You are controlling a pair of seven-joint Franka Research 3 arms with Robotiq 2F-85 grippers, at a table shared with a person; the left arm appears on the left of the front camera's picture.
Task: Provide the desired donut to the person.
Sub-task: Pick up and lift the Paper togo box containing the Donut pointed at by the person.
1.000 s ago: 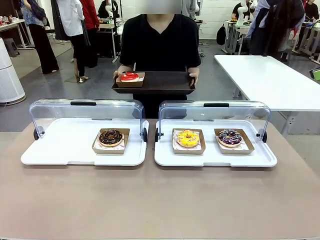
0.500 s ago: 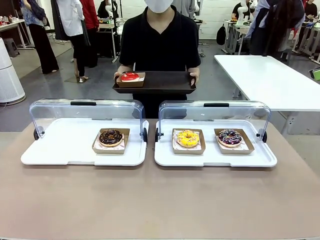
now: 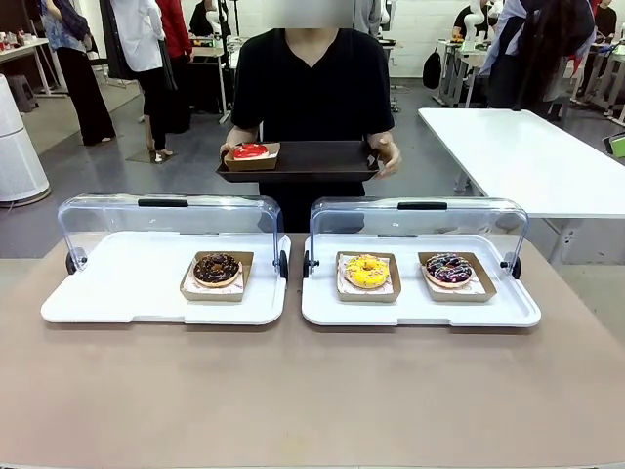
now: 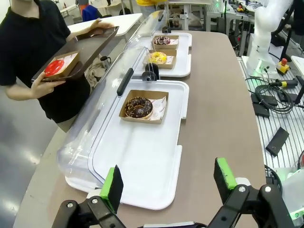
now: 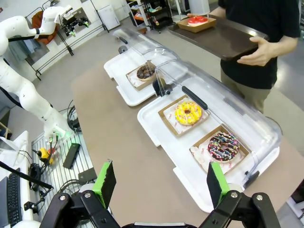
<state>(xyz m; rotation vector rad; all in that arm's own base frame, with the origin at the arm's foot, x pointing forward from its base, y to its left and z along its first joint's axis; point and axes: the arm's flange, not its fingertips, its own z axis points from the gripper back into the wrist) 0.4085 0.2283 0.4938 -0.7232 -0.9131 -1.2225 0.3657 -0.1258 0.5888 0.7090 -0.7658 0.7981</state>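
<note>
Donuts sit mid-frame in the front view: chocolate donut (image 3: 217, 268) left, yellow donut (image 3: 366, 271) and sprinkled donut (image 3: 448, 268) right. Which is desired cannot be told. Grip its boat (image 3: 192, 289) by the rim, keep it level, and deliver to the person's (image 3: 312, 88) tray (image 3: 303, 162), upper centre. Left gripper (image 4: 168, 179) and right gripper (image 5: 159, 183): jaws wide, empty.

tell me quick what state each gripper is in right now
left gripper: open, holding nothing
right gripper: open, holding nothing
</note>
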